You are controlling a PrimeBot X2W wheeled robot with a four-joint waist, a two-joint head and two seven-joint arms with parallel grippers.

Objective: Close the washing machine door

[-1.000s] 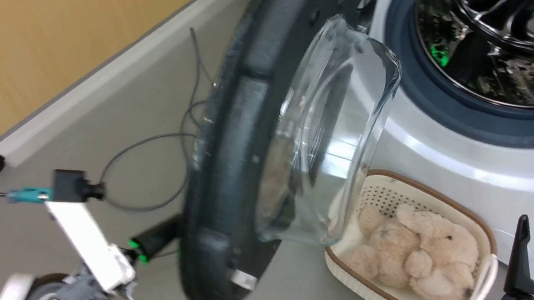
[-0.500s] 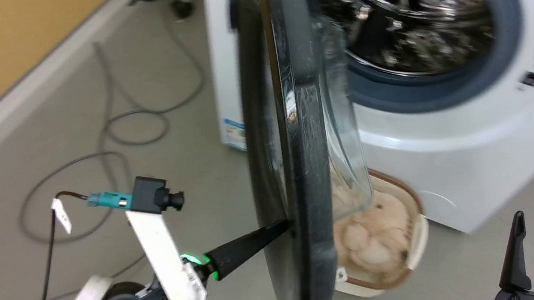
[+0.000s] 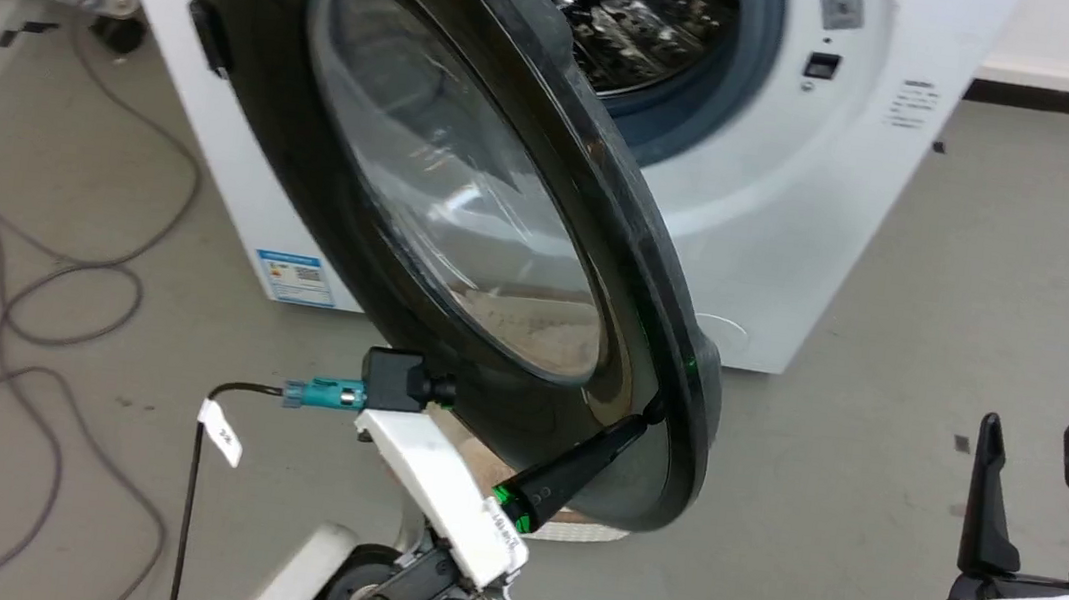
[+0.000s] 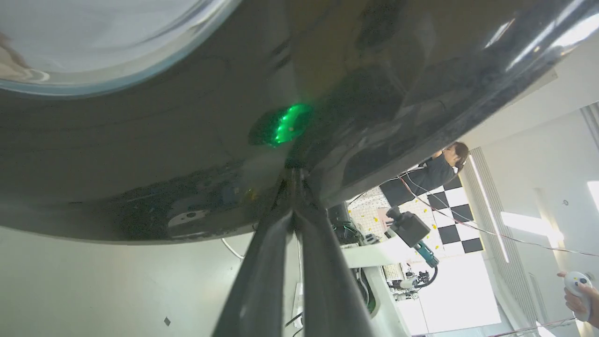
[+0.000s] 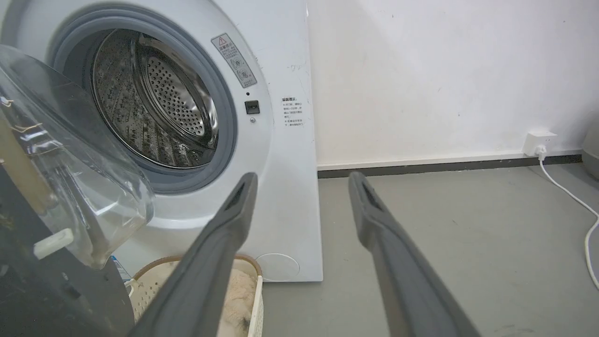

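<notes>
Standing partly open in front of the white boxy front-loading washing machine (image 3: 777, 207), the large round glossy black washing machine door (image 3: 444, 209) angles out from the side of the machine on the robot's left. Its bulging clear glass window faces back towards the machine's opening. Inside that opening the perforated shiny steel drum (image 5: 154, 107) is exposed, ringed by the grey-blue rubber seal (image 5: 229, 135).

The left gripper (image 3: 651, 412) has its two long dark fingers closed together on nothing. Their tips press on the door's black outer face, low down near the edge farthest from the machine's left side. A green glow reflects in the gloss just beside the tips (image 4: 295, 173).

The right gripper (image 3: 1031, 429) is out in front of the machine towards its right side, well apart from the door. Its fingers are spread wide and empty.

At the foot of the machine, below the door, sits a white woven plastic basket with a brown rim (image 5: 255, 285), with a beige plush toy (image 5: 236, 299) in it. A small blue sticker (image 3: 295, 278) marks the machine's front panel low down on the left. Grey cables (image 3: 43, 284) loop across the floor left of the machine.
</notes>
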